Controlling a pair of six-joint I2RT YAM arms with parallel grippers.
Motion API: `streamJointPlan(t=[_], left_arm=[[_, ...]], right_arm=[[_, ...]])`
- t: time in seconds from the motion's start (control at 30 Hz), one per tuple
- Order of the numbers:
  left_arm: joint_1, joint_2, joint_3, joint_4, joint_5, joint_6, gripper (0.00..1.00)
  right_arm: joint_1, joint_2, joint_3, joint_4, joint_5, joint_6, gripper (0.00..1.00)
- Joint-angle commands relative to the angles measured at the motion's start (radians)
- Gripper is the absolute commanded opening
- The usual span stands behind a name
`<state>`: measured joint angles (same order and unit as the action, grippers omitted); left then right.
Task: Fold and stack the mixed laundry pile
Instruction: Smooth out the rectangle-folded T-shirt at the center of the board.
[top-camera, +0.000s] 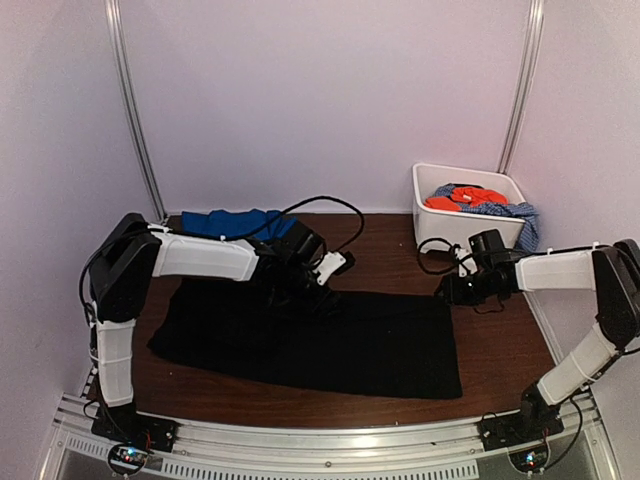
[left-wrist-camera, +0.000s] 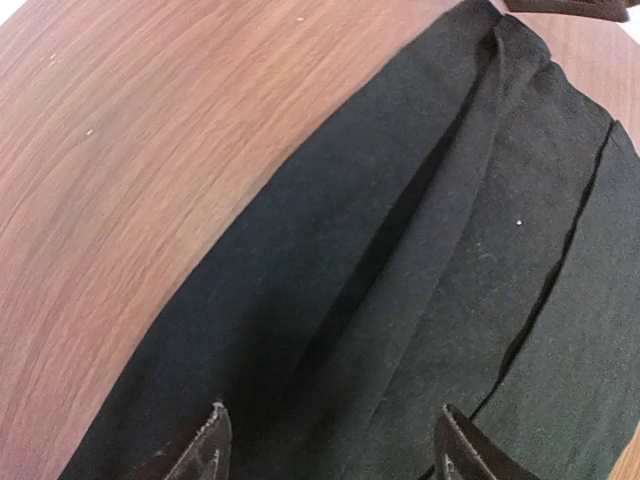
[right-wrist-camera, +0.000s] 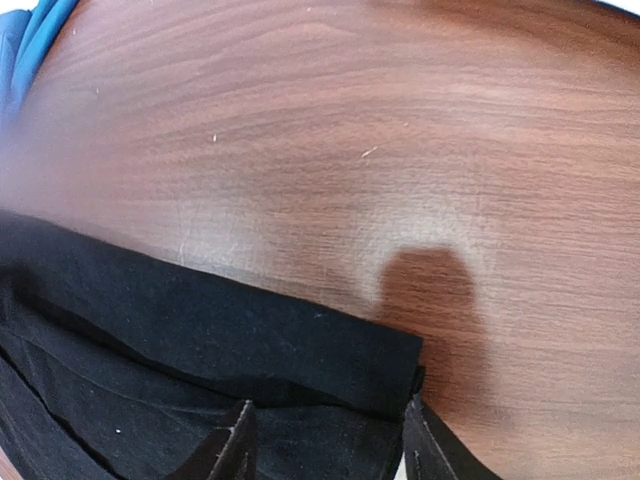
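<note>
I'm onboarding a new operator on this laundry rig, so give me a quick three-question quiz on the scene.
1. Which item lies spread flat between the two arms? A yellow towel, B black garment, C grey sock.
2. True or false: the white tub is empty.
3. Fill in: the royal-blue garment sits at the table's far ___ side.
Key: 1 B. 2 false, clothes lie in it. 3 left.

White-shelled left arm (top-camera: 205, 257) and right arm (top-camera: 556, 270), black joints, looping black cables (top-camera: 335, 199), dark fingers (left-wrist-camera: 203, 450).
</note>
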<state>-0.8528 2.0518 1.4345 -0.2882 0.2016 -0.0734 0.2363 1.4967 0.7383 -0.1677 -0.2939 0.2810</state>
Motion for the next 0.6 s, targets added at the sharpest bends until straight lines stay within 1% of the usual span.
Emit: streamJointPlan(t=[0.0,0.07,0.13,0.33,0.4,0.5,0.57], left_arm=[[0.002,0.021,0.062,0.032,0.029,0.061,0.70],[0.001,0.031,0.069,0.030,0.029,0.062,0.70],[0.001,0.035,0.074,0.023,0.028,0.061,0.70],[0.001,0.035,0.076,0.024,0.026,0.060,0.70],[0.000,0.041,0.077,0.024,0.027,0.063,0.70],[-0.001,0.058,0.087,0.014,0.033,0.064,0.70],[-0.002,0.066,0.090,0.011,0.025,0.091,0.70]], right_arm=[[-0.011,0.046,0.033,-0.008,-0.044,-0.019,0.47],[-0.011,0.059,0.036,-0.013,-0.048,-0.016,0.44],[-0.011,0.063,0.037,-0.020,-0.033,-0.010,0.44],[-0.011,0.066,0.026,-0.036,0.014,0.001,0.49],[-0.011,0.069,0.025,-0.035,0.010,0.003,0.49],[-0.011,0.081,0.030,-0.040,0.011,0.005,0.43],[-0.012,0.088,0.033,-0.049,0.023,0.012,0.43]])
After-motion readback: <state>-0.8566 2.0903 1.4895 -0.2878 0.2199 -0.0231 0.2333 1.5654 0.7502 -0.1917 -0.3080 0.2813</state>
